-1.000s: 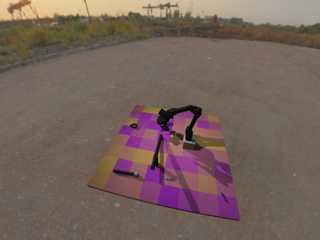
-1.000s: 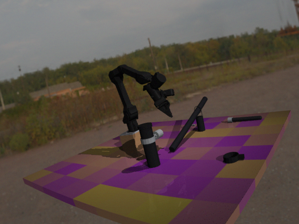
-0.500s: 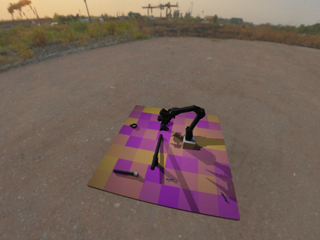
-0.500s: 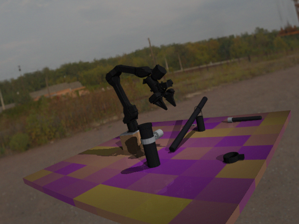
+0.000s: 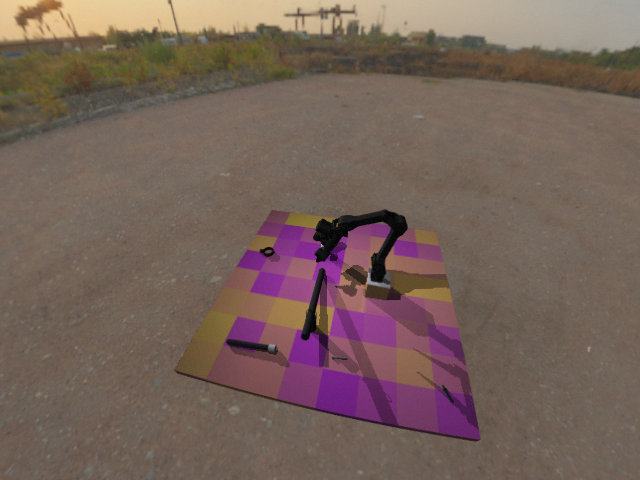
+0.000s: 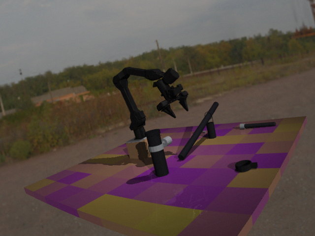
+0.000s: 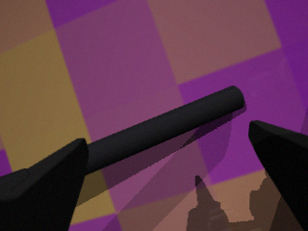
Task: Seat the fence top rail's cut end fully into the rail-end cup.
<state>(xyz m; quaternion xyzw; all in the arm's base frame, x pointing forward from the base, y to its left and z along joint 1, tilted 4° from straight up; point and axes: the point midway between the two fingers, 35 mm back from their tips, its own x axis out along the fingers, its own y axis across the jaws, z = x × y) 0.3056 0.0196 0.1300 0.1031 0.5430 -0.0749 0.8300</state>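
The black rail (image 5: 316, 294) (image 6: 197, 133) (image 7: 144, 134) slopes through the wire loop cap on the short post (image 6: 211, 131). Its low end is down close to the mat, apart from the cup. The big black post (image 6: 160, 163) stands upright, with its post cap (image 6: 153, 132) on top. The grey brace band (image 6: 156, 148) sits around its upper part, below the cap. The light grey rail-end cup (image 6: 167, 141) sticks out from the band, empty, toward the rail's side. My gripper (image 6: 181, 113) (image 7: 167, 137) is open and empty, above the rail's low part. In the top view the arm mostly hides the big post.
A black tube with a light end (image 5: 250, 345) (image 6: 259, 125) lies on the checkered mat. A black ring clamp (image 5: 267, 248) (image 6: 243, 164) lies near one edge. A small bolt (image 5: 339, 358) and a thin dark piece (image 5: 447, 393) lie farther off. The arm stands on a block (image 5: 377, 290).
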